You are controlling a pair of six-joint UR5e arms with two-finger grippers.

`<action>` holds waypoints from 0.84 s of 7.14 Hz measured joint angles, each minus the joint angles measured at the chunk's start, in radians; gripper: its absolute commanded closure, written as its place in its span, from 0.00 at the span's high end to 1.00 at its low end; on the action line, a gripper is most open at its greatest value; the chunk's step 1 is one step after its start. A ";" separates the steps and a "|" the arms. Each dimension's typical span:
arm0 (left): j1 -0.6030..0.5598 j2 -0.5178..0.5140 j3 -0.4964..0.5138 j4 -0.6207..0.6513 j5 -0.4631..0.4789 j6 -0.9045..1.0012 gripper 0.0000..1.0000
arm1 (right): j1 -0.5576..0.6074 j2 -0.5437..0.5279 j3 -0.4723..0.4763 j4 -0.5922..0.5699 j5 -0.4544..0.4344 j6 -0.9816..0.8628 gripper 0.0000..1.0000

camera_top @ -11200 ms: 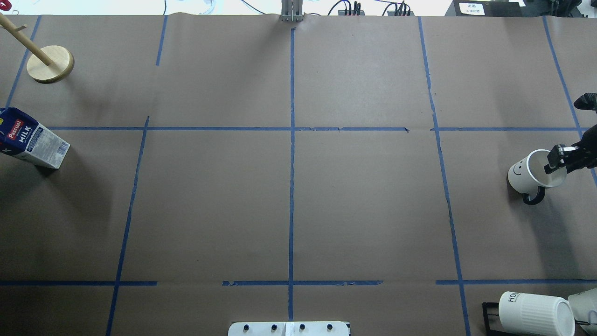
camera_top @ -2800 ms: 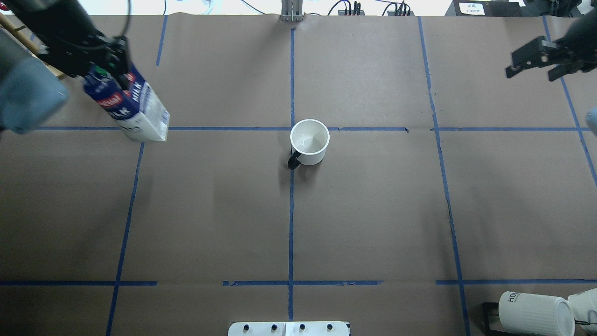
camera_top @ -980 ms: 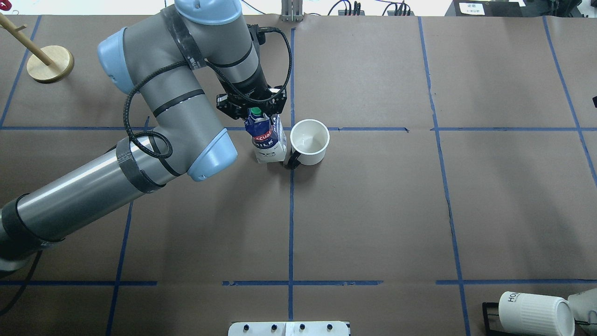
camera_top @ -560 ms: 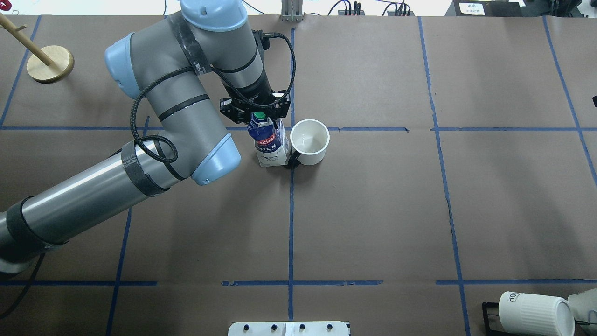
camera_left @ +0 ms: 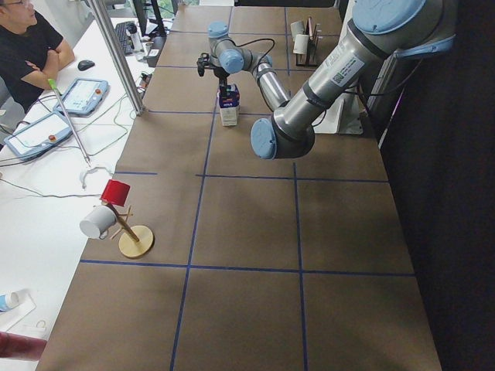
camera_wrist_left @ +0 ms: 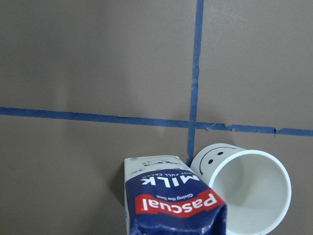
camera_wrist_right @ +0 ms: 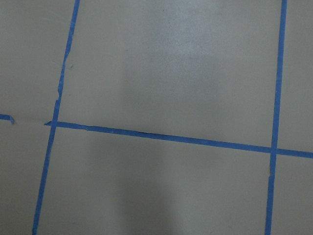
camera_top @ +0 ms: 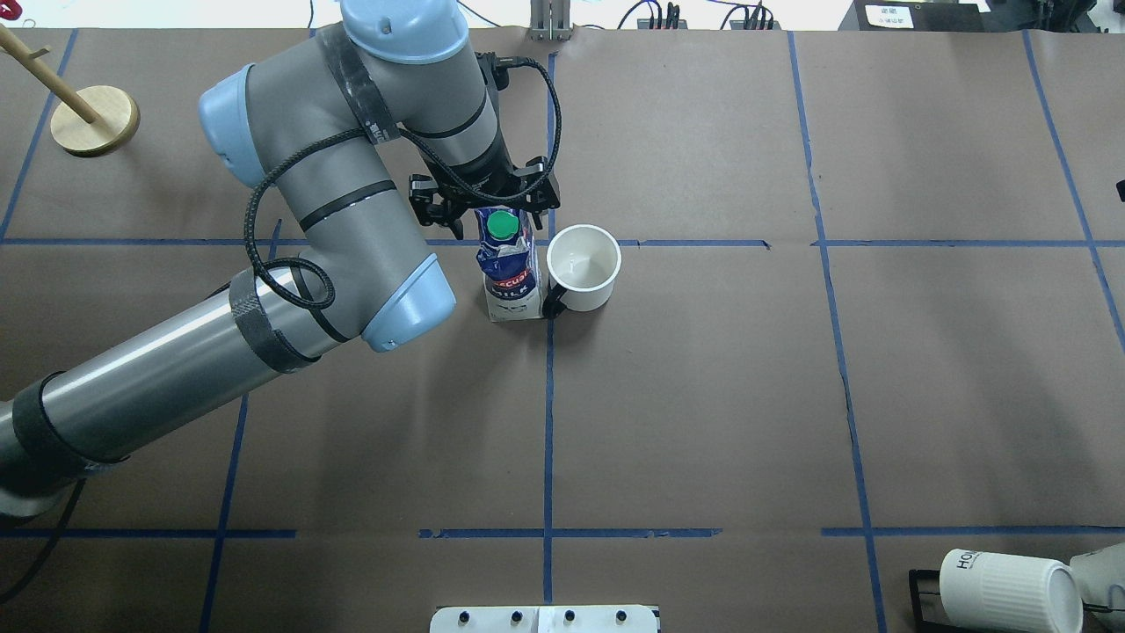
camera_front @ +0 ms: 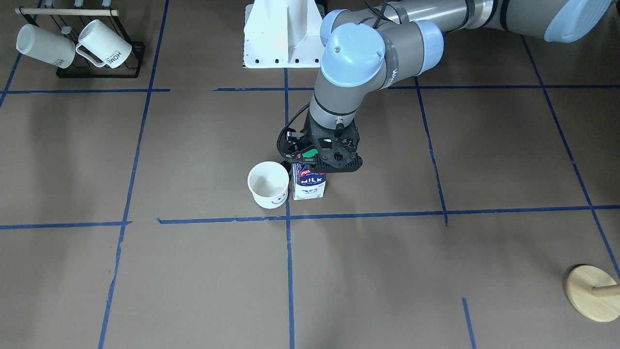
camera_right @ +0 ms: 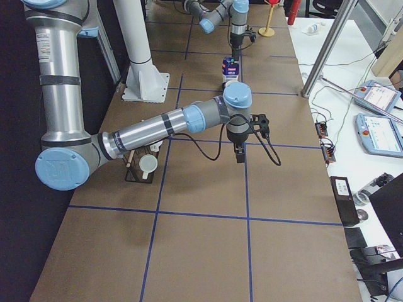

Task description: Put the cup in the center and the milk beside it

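The cup (camera_top: 584, 268), white with a black handle and a smiley face, stands upright at the table's centre cross of blue tape; it also shows in the front view (camera_front: 268, 184) and the left wrist view (camera_wrist_left: 244, 191). The milk (camera_top: 510, 272) stands upright on the table, close against the cup's handle side (camera_front: 308, 183) (camera_wrist_left: 171, 200). My left gripper (camera_top: 498, 225) hovers at the carton's top with its jaws spread on either side of the green cap, not pinching it. My right gripper (camera_right: 240, 153) points down over bare table off to the right; I cannot tell whether it is open or shut.
A black rack with ribbed "HOME" mugs (camera_front: 72, 43) stands at the robot's near right corner (camera_top: 1011, 589). A wooden peg stand (camera_top: 94, 120) is at the far left. The white base plate (camera_front: 281, 39) sits at the robot's edge. An operator (camera_left: 31, 46) sits beyond the table.
The cup went from the right edge to the centre and the right arm withdrew. The left arm brought the milk beside the cup; its jaws have now spread, baring the green cap.
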 measured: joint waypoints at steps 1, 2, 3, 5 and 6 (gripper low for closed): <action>-0.003 0.000 -0.011 0.005 -0.002 0.001 1.00 | 0.000 0.000 -0.004 0.001 0.000 0.000 1.00; -0.009 0.003 -0.048 0.032 -0.006 0.003 1.00 | 0.000 0.000 -0.006 0.003 -0.001 0.000 1.00; -0.020 0.006 -0.108 0.085 -0.007 0.005 1.00 | 0.000 -0.003 -0.007 0.004 -0.003 0.000 1.00; -0.058 0.033 -0.236 0.202 -0.009 0.041 1.00 | 0.000 -0.013 -0.009 0.006 -0.005 0.000 1.00; -0.097 0.086 -0.315 0.267 -0.010 0.111 1.00 | 0.006 -0.021 -0.010 0.007 -0.009 0.000 1.00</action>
